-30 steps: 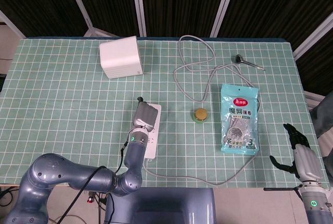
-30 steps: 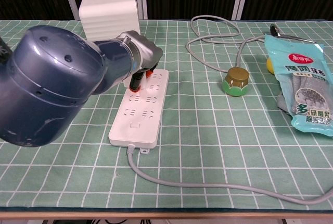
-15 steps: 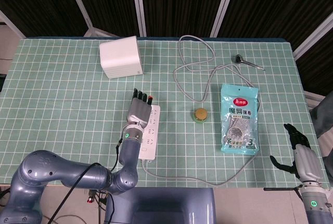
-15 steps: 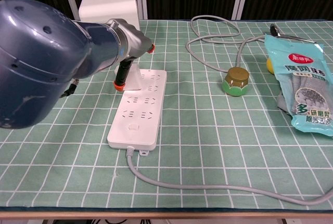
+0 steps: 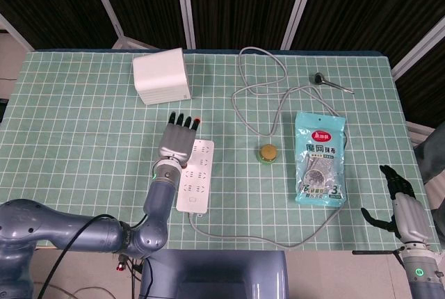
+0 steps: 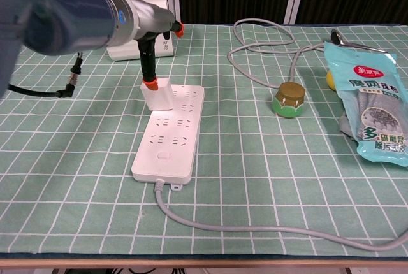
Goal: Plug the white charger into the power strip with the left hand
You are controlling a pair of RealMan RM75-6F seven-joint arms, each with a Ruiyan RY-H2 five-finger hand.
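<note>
the white charger [image 6: 157, 94] stands upright in the far end of the power strip [image 6: 171, 132], whose length runs toward the robot, directly under the left robot hand [image 5: 178, 140], fingers spread and holding nothing.

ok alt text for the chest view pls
A white charger stands in the far end of a white power strip on a green gridded tablecloth. The left hand is above it with fingers open and one fingertip just over its top. To the right lie a grey cable, a small round brass-topped object and a blue packet.
</note>
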